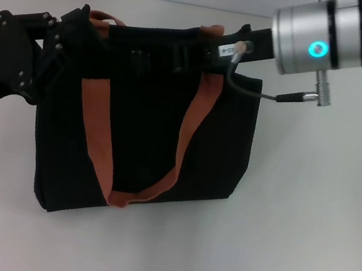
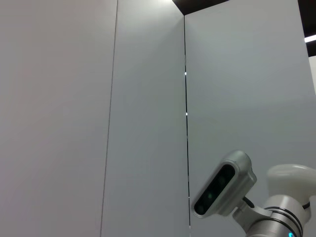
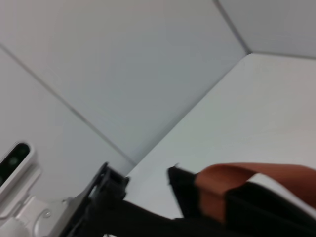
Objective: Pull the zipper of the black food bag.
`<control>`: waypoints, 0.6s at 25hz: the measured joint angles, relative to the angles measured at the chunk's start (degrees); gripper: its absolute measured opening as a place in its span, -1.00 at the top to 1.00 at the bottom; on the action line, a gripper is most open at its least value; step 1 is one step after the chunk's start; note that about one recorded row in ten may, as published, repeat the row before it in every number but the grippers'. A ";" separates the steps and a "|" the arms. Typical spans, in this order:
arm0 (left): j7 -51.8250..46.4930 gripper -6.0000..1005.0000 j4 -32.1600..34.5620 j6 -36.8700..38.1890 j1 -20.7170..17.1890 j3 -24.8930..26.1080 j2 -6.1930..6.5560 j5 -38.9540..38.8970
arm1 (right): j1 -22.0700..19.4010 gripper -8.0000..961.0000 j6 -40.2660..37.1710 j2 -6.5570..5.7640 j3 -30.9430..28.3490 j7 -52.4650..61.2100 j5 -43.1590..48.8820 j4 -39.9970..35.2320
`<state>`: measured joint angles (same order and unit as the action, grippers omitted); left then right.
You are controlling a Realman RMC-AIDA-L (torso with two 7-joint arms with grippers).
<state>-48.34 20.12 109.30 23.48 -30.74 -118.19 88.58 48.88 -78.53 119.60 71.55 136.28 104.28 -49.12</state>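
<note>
The bag (image 1: 146, 136) stands on the white table (image 1: 306, 221), a boxy black fabric tote with two rust-orange straps (image 1: 97, 135); one strap loops down its front face, the other pokes up at the top edge. Its top looks drawn together, and nothing inside shows. The zipper itself I cannot pick out among the dark shapes along the top. The left gripper (image 1: 60, 44) sits at the bag's top corner on its own side, black against black, so I cannot tell how its fingers stand. The right gripper (image 1: 203, 48) reaches in past the opposite top corner and the upper strap, to the middle of the bag's top; its fingers are likewise lost in the dark. A small white label on it is unreadable.
</note>
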 joint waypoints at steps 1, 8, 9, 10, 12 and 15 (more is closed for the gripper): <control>0.00 0.90 0.00 0.00 0.00 0.00 0.00 0.00 | -1.24 0.99 0.08 -0.04 0.01 1.02 0.59 -2.32; 0.00 0.90 0.00 0.03 -0.39 0.59 0.14 0.00 | -9.65 0.98 -0.14 -0.08 -0.21 7.95 6.44 -18.01; 0.00 0.90 0.00 0.03 -0.45 0.59 0.20 0.00 | -10.58 0.98 -0.13 -0.08 -0.38 8.66 7.23 -19.71; 0.00 0.90 0.00 0.03 -0.48 0.60 0.22 0.00 | -11.58 0.98 -0.15 -0.08 -0.51 9.31 8.06 -21.47; 0.00 0.90 0.00 0.03 -0.59 0.77 0.31 0.00 | -13.60 0.98 -0.20 -0.08 -0.77 10.51 9.32 -24.63; 0.00 0.89 0.00 0.00 -0.77 1.24 0.39 0.00 | -16.00 0.98 -0.59 -0.09 -1.91 11.63 10.20 -27.86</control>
<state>-48.34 20.12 109.30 22.71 -29.50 -117.80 88.59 32.89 -79.13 119.51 69.64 147.91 114.48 -76.98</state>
